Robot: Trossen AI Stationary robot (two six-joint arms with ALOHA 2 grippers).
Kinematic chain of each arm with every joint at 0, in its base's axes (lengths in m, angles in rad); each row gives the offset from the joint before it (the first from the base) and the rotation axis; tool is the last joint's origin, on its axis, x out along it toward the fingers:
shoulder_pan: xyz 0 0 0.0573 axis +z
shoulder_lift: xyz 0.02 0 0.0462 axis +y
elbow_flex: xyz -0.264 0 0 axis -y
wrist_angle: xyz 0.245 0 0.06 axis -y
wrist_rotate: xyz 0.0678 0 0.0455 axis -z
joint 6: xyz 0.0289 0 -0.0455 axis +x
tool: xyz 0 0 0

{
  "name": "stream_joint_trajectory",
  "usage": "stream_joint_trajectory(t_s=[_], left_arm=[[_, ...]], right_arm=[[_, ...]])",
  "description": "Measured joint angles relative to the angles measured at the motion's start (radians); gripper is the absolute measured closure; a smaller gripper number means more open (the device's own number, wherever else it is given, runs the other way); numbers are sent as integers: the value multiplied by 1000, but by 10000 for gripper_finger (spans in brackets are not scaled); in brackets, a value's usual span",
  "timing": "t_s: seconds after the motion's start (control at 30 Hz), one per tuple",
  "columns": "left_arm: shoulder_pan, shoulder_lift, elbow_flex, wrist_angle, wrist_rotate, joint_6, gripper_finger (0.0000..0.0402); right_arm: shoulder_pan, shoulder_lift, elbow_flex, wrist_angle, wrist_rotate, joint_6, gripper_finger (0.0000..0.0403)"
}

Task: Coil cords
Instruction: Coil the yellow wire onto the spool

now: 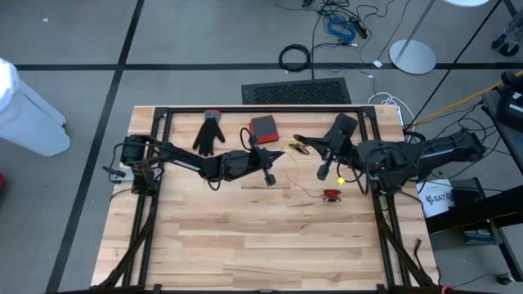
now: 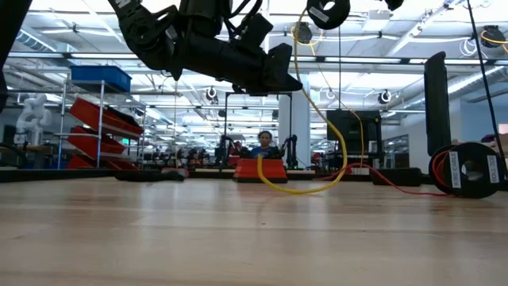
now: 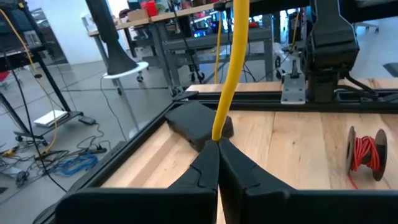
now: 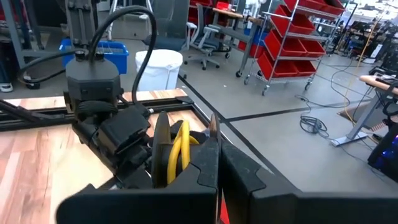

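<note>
While both grippers sit closed above the middle of the table, I have the yellow cord pinched at the tips of the left gripper; in the left wrist view the cord rises straight up from the shut fingers. The right gripper is shut too, and in its wrist view a few yellow turns sit just beside its fingers; whether it grips them I cannot tell. From above, the right gripper hangs over the table slightly right of centre, the left gripper just left of it.

In the low view the cord drops from high up, sags in a wide bow, touches the wood near the red box and ends in front of it, the tip curling up. So much of it is not coiled yet. A spool of red wire lies on the wood near the right gripper, and a glove lies by the far edge, well apart from the work.

I judge the step in hand to be laying the next loop. To do it well, I should carry the left pinch toward the right gripper in an arc, keeping the cord slack enough that it does not tug the turns out. I should match the new loop to those already made, and keep the trailing part clear of the box and spool so it does not snag. Only once the loop rests against the bundle should I ease the left fingers off.
</note>
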Motion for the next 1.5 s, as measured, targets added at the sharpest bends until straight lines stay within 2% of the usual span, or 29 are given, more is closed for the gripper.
stream_joint_trajectory(t_s=[0.63, 0.8, 0.93, 1.23, 1.37, 1.5], left_arm=[[-4, 0, 4, -45, 52, -53, 401], [-1, 37, 6, -53, 35, -81, 401], [11, 84, 6, -50, 10, -123, 396], [20, 104, 6, -11, 2, -130, 344], [7, 104, 6, -41, 56, -144, 339], [-17, 104, 4, -93, 21, -157, 338]], right_arm=[[-88, 186, 0, 179, -5, -13, 403], [-105, 232, 0, 219, -9, -10, 403], [-112, 232, -1, 210, -8, 2, 403], [-112, 216, -1, 183, -4, 1, 403], [-112, 208, -1, 165, -2, -1, 403], [-112, 200, -1, 148, -2, -2, 403]])
